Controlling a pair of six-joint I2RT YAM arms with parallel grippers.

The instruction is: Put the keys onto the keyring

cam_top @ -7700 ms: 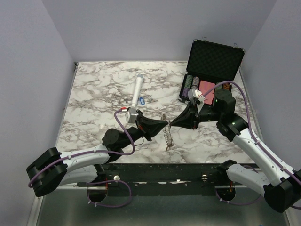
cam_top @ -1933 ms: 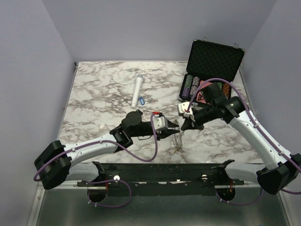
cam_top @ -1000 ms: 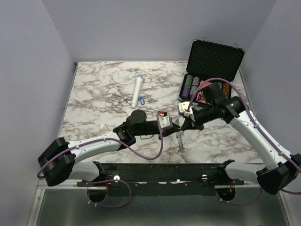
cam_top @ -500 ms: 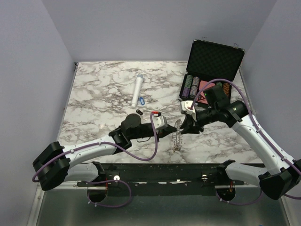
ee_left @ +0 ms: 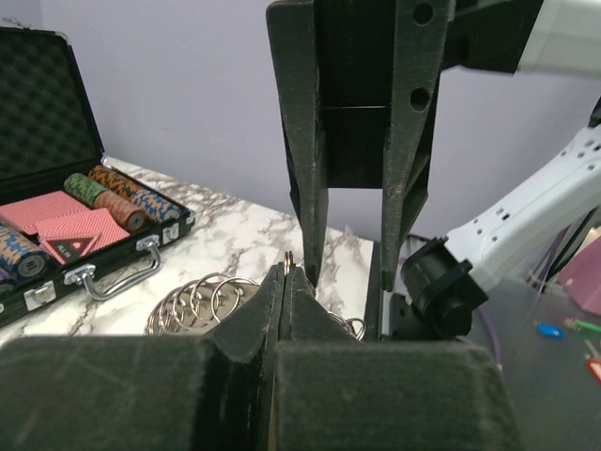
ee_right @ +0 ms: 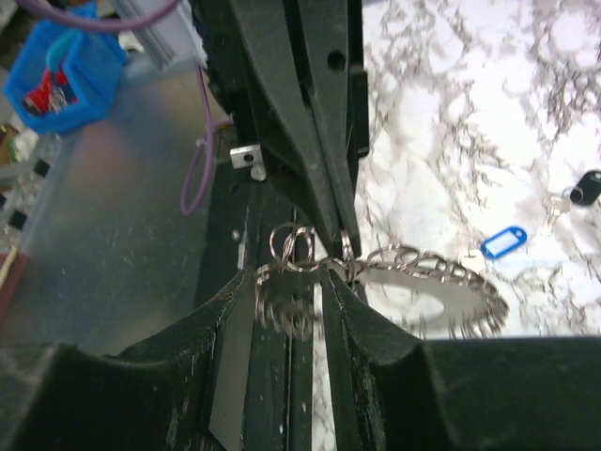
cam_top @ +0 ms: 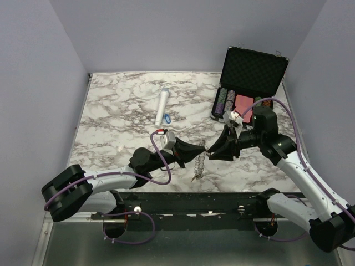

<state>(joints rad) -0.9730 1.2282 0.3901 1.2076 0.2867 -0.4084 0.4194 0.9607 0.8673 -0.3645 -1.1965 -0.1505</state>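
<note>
The keyring, a flat grey toothed ring with small split rings, hangs above the near table edge. My left gripper is shut on one of its small rings, a sliver of wire showing at the tips. My right gripper faces it tip to tip and stands open. Blurred small rings dangle between its fingers. The ring's flat body stretches to the right. A key with a blue tag lies on the marble, and the right wrist view shows it beside a black-tagged key.
A white cylinder lies beside the blue-tagged key. An open black case with poker chips and red cards stands at the back right. The black front rail runs just below the hanging keyring.
My right gripper has opened and let go of the keyring while the left has shut on one small ring. The left wrist has rolled and both grippers have sunk slightly.
</note>
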